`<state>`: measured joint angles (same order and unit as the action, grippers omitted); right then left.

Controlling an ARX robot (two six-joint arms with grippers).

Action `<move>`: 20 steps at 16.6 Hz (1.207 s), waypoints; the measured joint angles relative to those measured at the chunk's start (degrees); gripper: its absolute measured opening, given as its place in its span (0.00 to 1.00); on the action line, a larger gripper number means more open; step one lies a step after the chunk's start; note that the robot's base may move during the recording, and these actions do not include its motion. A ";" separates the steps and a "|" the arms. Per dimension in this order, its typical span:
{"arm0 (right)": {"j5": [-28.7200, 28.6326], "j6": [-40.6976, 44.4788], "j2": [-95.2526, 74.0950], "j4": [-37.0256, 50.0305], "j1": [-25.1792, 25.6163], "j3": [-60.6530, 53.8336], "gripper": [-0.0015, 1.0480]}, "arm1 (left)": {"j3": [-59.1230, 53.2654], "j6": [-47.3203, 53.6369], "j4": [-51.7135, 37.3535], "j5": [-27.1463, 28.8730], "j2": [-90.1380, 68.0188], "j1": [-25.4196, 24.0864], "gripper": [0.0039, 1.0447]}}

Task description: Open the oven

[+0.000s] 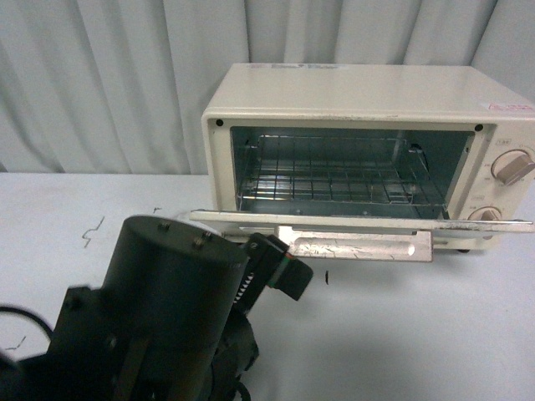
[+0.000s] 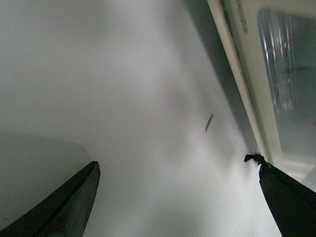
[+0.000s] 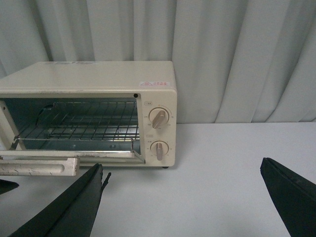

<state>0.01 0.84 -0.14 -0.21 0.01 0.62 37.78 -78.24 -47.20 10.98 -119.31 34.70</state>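
Note:
The cream-white oven (image 1: 368, 92) stands at the back right of the table. Its door (image 1: 359, 224) is partly open, tilted forward, with the beige bar handle (image 1: 359, 245) at its front edge. The wire rack (image 1: 334, 180) shows inside. Two beige knobs (image 1: 512, 165) sit on its right side. My left gripper (image 1: 280, 266) is open, low over the table just left of the handle; in the left wrist view (image 2: 177, 197) its jaws stand wide apart over bare table, beside the door's edge (image 2: 237, 74). My right gripper (image 3: 182, 197) is open and empty, in front of the oven (image 3: 98, 74), to its right.
A pale curtain (image 1: 100, 75) hangs behind the white table (image 1: 401, 334). Small dark marks dot the tabletop (image 1: 92, 230). My left arm's dark body (image 1: 159, 317) fills the lower left of the front view.

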 joint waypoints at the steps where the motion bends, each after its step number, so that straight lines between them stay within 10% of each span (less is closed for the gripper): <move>1: 0.07 0.00 0.00 -0.02 0.00 0.00 0.94 | -2.89 -0.87 -5.14 2.80 -0.22 0.00 0.94; 5: 0.00 0.00 0.00 -0.02 0.00 0.00 0.94 | -11.69 5.68 -18.88 -6.32 6.34 -4.92 0.94; 11: 0.00 0.00 0.00 -0.02 0.00 0.00 0.94 | -25.40 25.42 -13.42 -16.72 23.89 -19.43 0.94; 17: 0.00 0.00 0.00 -0.02 0.00 0.00 0.94 | -24.37 34.67 -1.99 -12.35 44.68 -17.53 0.94; 20: -0.02 0.00 0.00 0.00 0.00 0.00 0.94 | -26.16 51.58 -15.45 3.58 44.68 -13.16 0.76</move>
<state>-0.01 0.84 -0.14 -0.21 0.01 0.62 11.62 -26.65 -62.65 14.57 -74.63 21.54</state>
